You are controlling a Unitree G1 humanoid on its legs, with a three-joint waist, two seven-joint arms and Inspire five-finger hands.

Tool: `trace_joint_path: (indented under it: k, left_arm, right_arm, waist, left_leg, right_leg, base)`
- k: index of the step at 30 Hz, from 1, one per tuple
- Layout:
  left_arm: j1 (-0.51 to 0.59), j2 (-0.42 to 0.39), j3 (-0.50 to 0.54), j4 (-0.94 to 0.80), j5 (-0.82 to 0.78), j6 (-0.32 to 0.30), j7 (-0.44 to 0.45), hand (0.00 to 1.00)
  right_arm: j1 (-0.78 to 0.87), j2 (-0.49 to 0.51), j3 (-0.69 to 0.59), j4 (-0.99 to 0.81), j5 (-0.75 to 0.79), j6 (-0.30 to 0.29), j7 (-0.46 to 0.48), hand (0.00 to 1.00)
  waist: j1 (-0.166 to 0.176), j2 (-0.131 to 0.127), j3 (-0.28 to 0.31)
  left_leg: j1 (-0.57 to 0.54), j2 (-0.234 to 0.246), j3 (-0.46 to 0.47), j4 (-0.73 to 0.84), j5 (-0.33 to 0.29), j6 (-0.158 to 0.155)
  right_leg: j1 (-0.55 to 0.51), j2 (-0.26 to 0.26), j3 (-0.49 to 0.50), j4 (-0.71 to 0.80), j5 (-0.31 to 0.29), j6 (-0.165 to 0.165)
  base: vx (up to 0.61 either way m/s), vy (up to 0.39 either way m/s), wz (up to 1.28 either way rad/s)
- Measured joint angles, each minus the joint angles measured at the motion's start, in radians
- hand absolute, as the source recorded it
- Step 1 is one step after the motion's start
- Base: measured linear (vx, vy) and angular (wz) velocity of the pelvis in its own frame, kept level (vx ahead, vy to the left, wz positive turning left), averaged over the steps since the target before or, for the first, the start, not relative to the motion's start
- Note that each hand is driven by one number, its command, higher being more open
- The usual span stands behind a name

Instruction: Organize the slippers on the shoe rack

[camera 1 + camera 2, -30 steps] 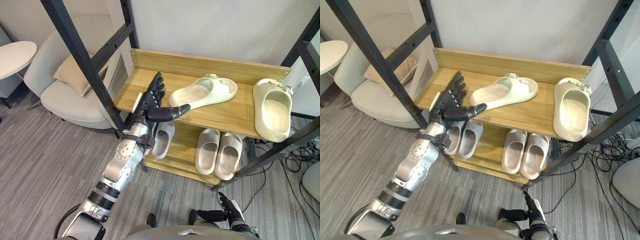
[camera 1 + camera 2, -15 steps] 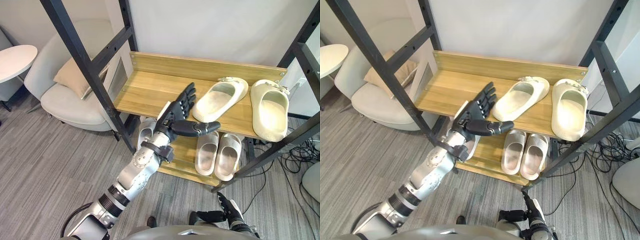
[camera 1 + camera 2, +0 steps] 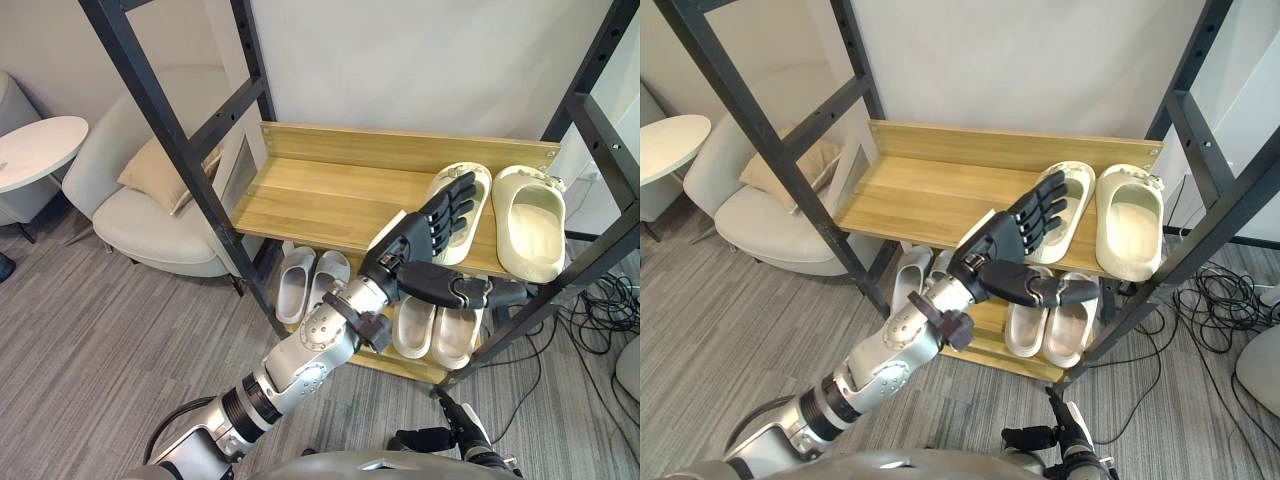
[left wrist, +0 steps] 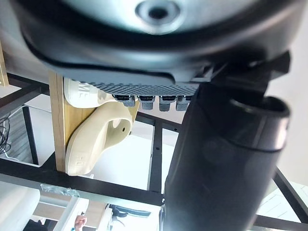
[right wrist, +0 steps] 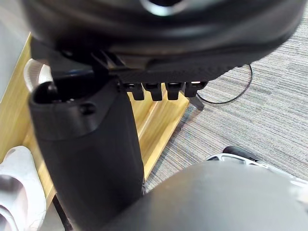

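Wooden shoe rack (image 3: 310, 195) in the middle of the head views, set inside a black metal frame (image 3: 170, 150), with a top shelf and a lower shelf. Two cream slippers side by side at the right end of the top shelf, toes toward the back board: the inner cream slipper (image 3: 1077, 205) just left of the outer cream slipper (image 3: 1127, 220), close together. Left robot hand (image 3: 405, 245) at centre right of the frame, reached in from the lower left, spread flat, with straight fingers (image 3: 450, 205) laid over the inner cream slipper and the thumb (image 3: 470, 292) jutting out to the right, in front of the shelf edge. Nothing clasped or pinched in it. In the left wrist view, a cream slipper (image 4: 96, 139) on the wooden shelf just past the fingertips. On the lower shelf, one pale grey pair (image 3: 312, 283) at lower centre and a second pale pair (image 3: 455, 335) to its right, partly behind the thumb. Right robot hand (image 3: 462, 432) at the bottom right of the frame, low over the grey carpet floor (image 3: 100, 340), fingers relaxed and holding nothing. At upper left, a light armchair (image 3: 150, 215) with a beige cushion (image 3: 160, 170), and a round white side table (image 3: 35, 150) at the left edge.
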Motion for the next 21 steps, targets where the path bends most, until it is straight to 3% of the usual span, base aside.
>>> trace_joint_path:
  k: [9,16,21]
  left_arm:
    - [-0.010,-0.007,0.008,0.000,0.040,0.000,0.019,1.00]
    - [-0.010,-0.007,0.129,0.001,0.102,0.000,0.065,1.00]
    - [0.018,0.005,0.173,0.019,0.124,-0.005,0.073,1.00]
  right_arm:
    - [0.002,0.000,0.000,0.000,0.000,0.000,-0.001,1.00]
    - [0.003,0.003,0.000,0.000,0.000,0.000,-0.004,1.00]
    - [0.001,0.015,0.000,0.003,0.000,0.001,-0.004,1.00]
  waist:
    - [0.000,-0.002,-0.003]
    - [0.000,-0.005,-0.002]
    - [0.002,-0.021,-0.004]
  left_leg:
    - [0.000,0.000,-0.004,-0.001,0.000,0.000]
    - [0.000,0.000,-0.012,-0.002,0.000,-0.001]
    - [0.010,0.001,-0.019,-0.006,0.001,-0.002]
  right_leg:
    - [0.002,0.000,-0.007,0.000,-0.001,0.000]
    - [0.005,0.000,-0.015,0.000,-0.004,0.001]
    - [0.015,0.004,-0.023,-0.001,-0.006,0.001]
  base:
    - [0.00,0.000,0.00]
    - [0.00,0.000,0.02]
    - [0.00,0.000,0.02]
